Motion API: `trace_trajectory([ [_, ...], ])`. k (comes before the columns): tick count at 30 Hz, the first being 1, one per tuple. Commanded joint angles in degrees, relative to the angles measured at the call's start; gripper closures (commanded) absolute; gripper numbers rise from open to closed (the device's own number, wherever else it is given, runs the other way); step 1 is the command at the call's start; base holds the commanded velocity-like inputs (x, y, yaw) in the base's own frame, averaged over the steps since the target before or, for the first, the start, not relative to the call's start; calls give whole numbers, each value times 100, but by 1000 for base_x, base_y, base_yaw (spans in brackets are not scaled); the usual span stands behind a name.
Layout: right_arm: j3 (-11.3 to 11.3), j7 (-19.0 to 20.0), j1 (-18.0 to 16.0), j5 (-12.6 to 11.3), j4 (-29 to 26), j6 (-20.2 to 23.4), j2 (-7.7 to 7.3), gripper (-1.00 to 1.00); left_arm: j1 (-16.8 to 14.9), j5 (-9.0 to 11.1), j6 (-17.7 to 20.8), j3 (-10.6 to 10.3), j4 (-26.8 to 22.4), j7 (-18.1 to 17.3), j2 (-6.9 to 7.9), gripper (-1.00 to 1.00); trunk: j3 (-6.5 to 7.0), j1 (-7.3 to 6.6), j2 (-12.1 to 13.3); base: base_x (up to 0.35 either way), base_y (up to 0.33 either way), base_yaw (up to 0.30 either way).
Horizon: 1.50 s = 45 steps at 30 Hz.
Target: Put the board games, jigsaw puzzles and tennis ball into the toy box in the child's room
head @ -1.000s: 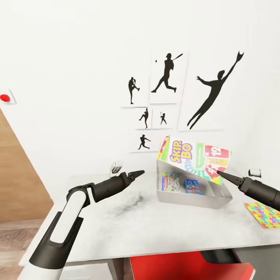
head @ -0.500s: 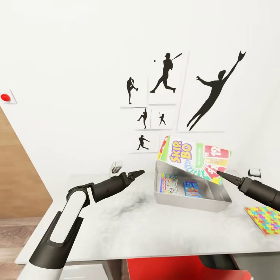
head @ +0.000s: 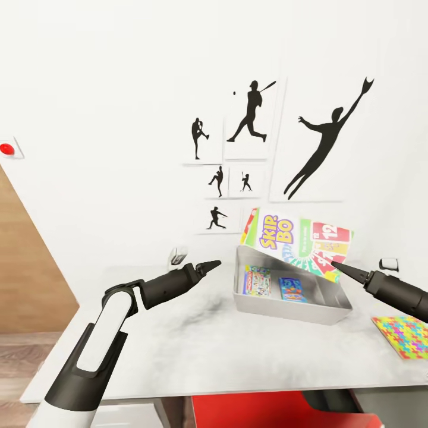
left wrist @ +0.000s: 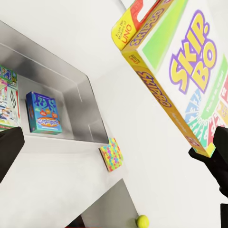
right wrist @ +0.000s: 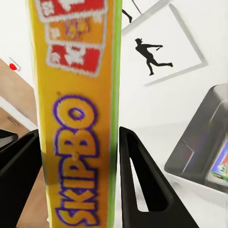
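My right end effector (head: pixel 334 263) clamps SKIP-BO (head: pixel 297 245) by one corner above the bin (head: pixel 285 302); tilted, it could catch the rim.

wall (head: pixel 107 89): plain white | wall art: black baseball-player silhouettes (head: pixel 252 113) in white panels | red button (head: pixel 7 148) on a small white plate | wood panel (head: pixel 27 267) at lower left | wood-plank floor (head: pixel 24 351) | light: even, soft
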Motion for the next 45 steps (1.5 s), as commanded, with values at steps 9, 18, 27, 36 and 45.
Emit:
trace_trajectory([
  [9,-1,33,-8,23,7,17,-14,100,-6,50,16,-3,-4,54,1,-100,-13,4,-14,0,-101,0],
  [18,10,63,-7,23,8,17,-18,100,-6,52,19,-4,-4,61,1,-100,-13,4,-14,0,-21,0],
  [27,10,72,-7,23,9,17,-15,100,-6,55,23,-2,-4,64,1,-100,-13,4,-14,0,-5,0],
  [36,5,77,-7,17,9,17,-22,100,-5,54,25,17,-4,64,6,-100,-13,4,-14,0,-1,0],
  [45,-8,79,-7,12,9,17,-62,100,-6,75,83,60,-4,14,57,-100,-13,4,-14,0,0,0],
])
